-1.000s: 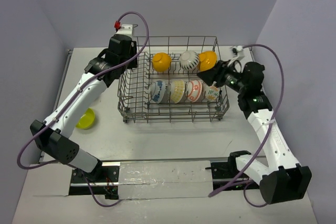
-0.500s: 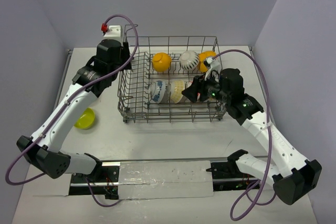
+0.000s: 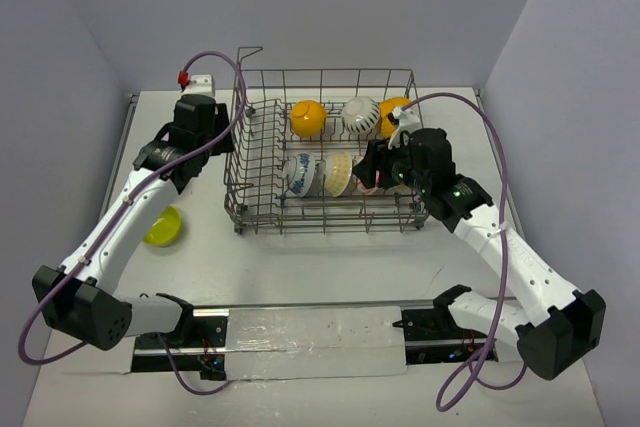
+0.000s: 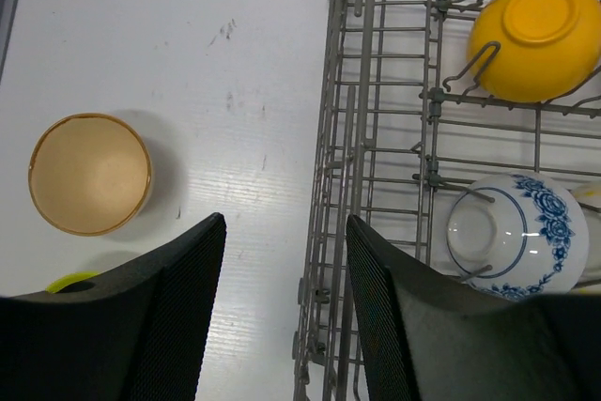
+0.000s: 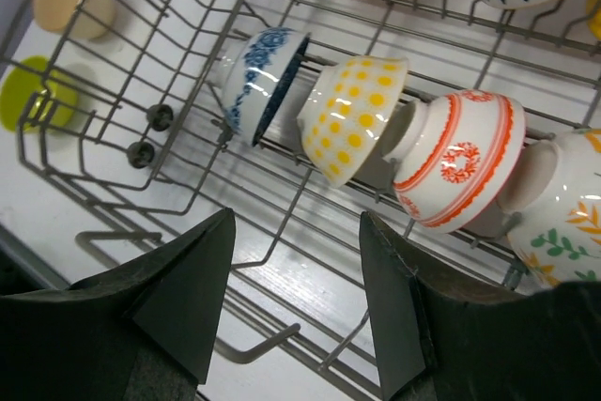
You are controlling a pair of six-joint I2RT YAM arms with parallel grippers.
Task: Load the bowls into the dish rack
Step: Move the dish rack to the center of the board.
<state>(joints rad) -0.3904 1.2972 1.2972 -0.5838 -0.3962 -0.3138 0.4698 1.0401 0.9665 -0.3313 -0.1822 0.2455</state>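
Hovering open and empty, left gripper (image 4: pixel 285 224) is likely targeting tan bowl (image 4: pixel 89 174) next; right gripper (image 5: pixel 297 218) is gaping empty over dish rack (image 3: pixel 330 219).

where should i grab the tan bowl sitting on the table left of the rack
Take the small round tan bowl by its rim, coming straight down from above, one finger inside and one outside. It sits upright on the white table, mouth up, so the thin rim is exposed all round. The open left pincer hangs just beside it.
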